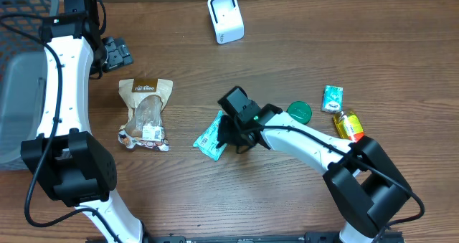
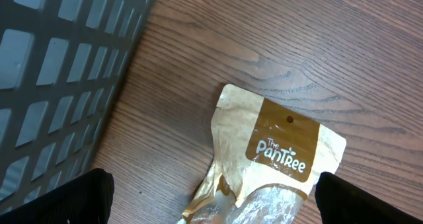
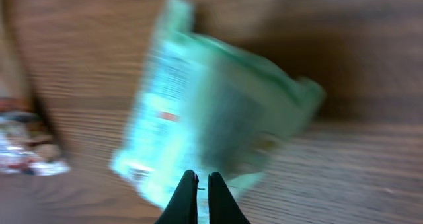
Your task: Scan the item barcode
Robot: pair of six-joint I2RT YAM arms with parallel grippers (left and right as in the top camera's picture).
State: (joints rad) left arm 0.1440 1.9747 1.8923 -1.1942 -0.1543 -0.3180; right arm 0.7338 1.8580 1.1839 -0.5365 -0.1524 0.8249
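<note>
A teal-green snack packet (image 1: 209,138) lies tilted at the table's middle; it looks blurred in the right wrist view (image 3: 211,118). My right gripper (image 1: 234,134) is shut on the packet's near edge, its two black fingers (image 3: 188,197) almost touching, with a sliver of wrapper between them. The white barcode scanner (image 1: 225,17) stands at the back of the table. My left gripper (image 1: 115,53) hovers open above the top of a tan Pantree pouch (image 2: 277,151), its fingertips (image 2: 79,197) far apart on either side, holding nothing.
The tan pouch (image 1: 145,114) lies left of centre. A grey mesh basket (image 1: 18,78) fills the left edge. To the right sit a green lid (image 1: 299,112), a small teal packet (image 1: 332,98) and a yellow bottle (image 1: 347,125).
</note>
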